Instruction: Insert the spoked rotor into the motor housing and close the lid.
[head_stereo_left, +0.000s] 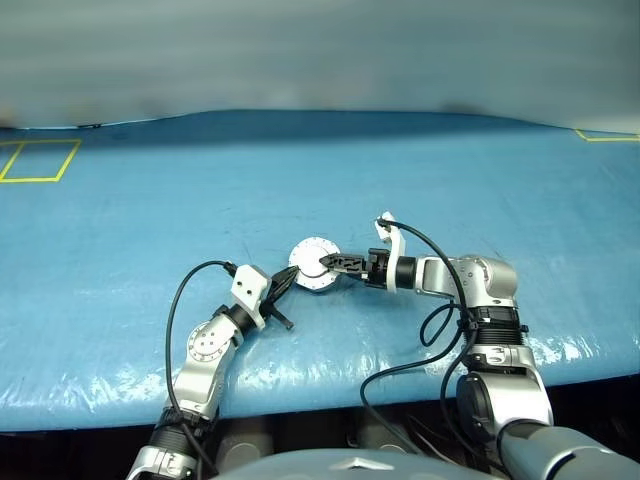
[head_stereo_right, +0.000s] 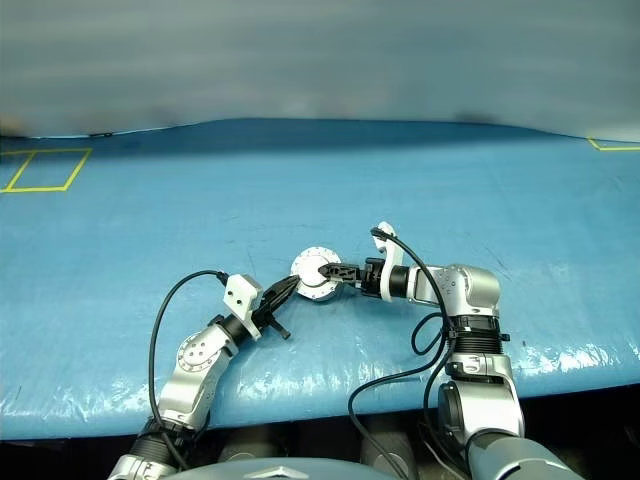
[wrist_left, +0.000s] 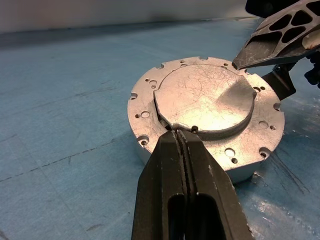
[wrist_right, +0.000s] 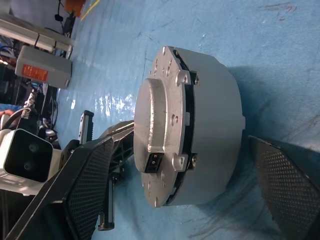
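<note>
Here the motor housing (head_stereo_left: 314, 265) sits closed on the blue worktop (head_stereo_left: 450, 180), its lid (wrist_left: 207, 97) down flat on top, between the two arms near the worktop's front edge. Left tool (head_stereo_left: 281, 287) is clenched with nothing in it, forearm angled up and to the right, tips touching the housing's near rim. Right tool (head_stereo_left: 330, 263) is spread wide, wrist bent inward so it points left, one finger over the lid, the other beside the housing wall, gripping nothing.
</note>
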